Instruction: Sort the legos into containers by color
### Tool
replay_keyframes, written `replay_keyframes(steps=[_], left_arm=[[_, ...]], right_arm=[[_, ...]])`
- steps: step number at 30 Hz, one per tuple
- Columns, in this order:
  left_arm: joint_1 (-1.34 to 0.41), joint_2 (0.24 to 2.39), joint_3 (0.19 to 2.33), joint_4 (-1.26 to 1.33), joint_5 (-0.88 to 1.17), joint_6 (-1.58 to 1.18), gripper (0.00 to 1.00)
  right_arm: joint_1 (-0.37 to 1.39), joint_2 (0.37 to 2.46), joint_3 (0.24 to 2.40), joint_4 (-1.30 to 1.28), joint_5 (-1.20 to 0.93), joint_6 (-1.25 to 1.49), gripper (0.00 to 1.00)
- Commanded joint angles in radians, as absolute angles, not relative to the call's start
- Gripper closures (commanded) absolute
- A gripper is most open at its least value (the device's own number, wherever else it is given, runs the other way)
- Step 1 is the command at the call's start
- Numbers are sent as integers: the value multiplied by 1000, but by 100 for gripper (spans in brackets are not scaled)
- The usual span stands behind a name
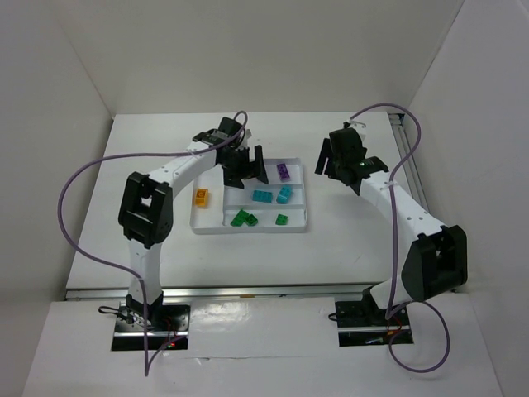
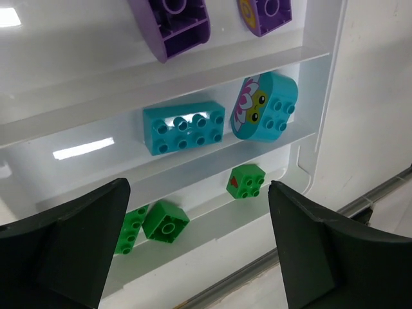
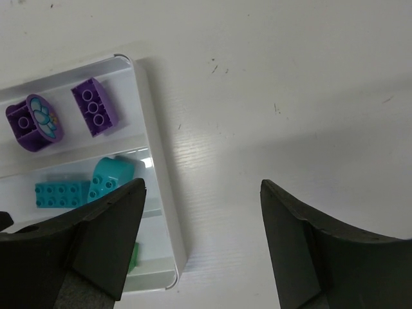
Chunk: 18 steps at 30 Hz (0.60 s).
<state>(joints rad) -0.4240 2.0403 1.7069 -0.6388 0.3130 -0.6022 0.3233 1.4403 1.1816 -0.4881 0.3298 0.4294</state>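
The white tray (image 1: 302, 225) lies mid-table. An orange lego (image 1: 201, 197) sits in its tall left section. Purple legos (image 1: 283, 172) lie in the far section, cyan legos (image 1: 262, 196) in the middle one, green legos (image 1: 242, 218) in the near one. My left gripper (image 1: 246, 168) hovers open and empty over the tray's far part. The left wrist view shows purple (image 2: 174, 26), cyan (image 2: 185, 127) and green (image 2: 246, 181) legos beyond its gripper (image 2: 199, 244). My right gripper (image 1: 343, 160) is open and empty over the bare table, right of the tray. It also shows in the right wrist view (image 3: 203, 238).
The right wrist view shows the tray's right rim (image 3: 158, 167) with purple (image 3: 94, 107) and cyan (image 3: 111, 177) legos inside. White walls enclose the table on the left, back and right. A metal rail (image 1: 248, 289) runs along the near edge.
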Motion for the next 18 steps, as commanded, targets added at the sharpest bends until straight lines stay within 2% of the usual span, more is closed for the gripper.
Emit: replay_keyframes(steps=[1, 5, 11, 18], left_arm=[[-431, 1916, 1730, -670, 239, -583, 0], [-442, 1715, 1678, -670, 125, -561, 0], [-442, 1455, 1547, -684, -93, -511, 2], [-423, 1262, 1465, -698, -152, -522, 3]], right_arm=[[316, 1417, 1180, -505, 357, 455, 20], [307, 1440, 1207, -552, 481, 532, 1], [285, 1471, 1233, -640, 572, 606, 1], [213, 1376, 1160, -617, 545, 604, 1]])
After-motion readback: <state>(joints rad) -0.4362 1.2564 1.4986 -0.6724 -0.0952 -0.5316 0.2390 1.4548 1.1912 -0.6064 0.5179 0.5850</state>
